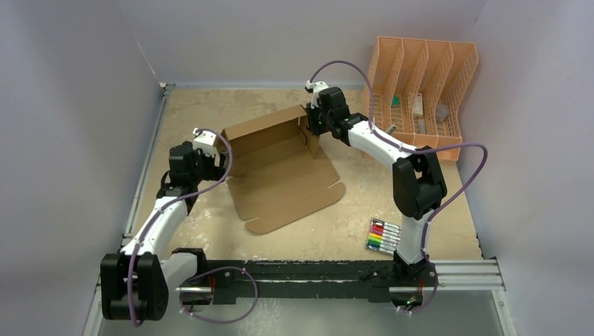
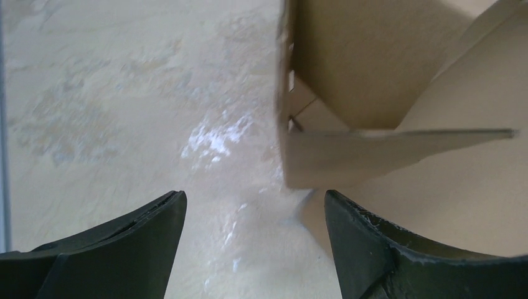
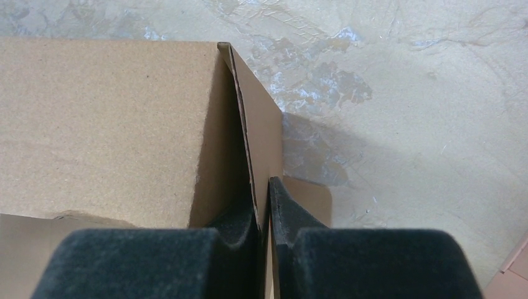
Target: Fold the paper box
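1. Black rail [image 1: 315, 276] with both arm bases, nearest, along the bottom edge of the surface [image 1: 308, 241].
2. Pack of markers [image 1: 383, 236] just beyond, beside the right base; no part in the fold.
3. Box [image 1: 280, 171] mid-surface between the two arms: brown cardboard, half-formed. Large front panel with rounded tabs lying flat toward the rail, not yet raised.
4. Left fingers [image 1: 218, 162] at the box's left near corner, spread wide, nothing between them. From the wrist view, just short of the cardboard, with a loose flap edge jutting ahead. Touching or not: hard to tell.
5. Farther back, back wall and right wall standing upright, meeting at a corner. Left wall up as well, seemingly, though not visibly locked in.
6. Right fingers [image 1: 313, 128] at the far right corner, pressed together on the top edge of the right wall, pinching it upright.
7. Progress, as a judgement: roughly halfway. Done: tray shape raised on three sides. Left: tucking the left corner flap, securing the side walls, bringing the flat panel up and over, seating its tabs.
8. Peach organizer [image 1: 420, 91] farthest off, in the back right corner, well apart from the work.
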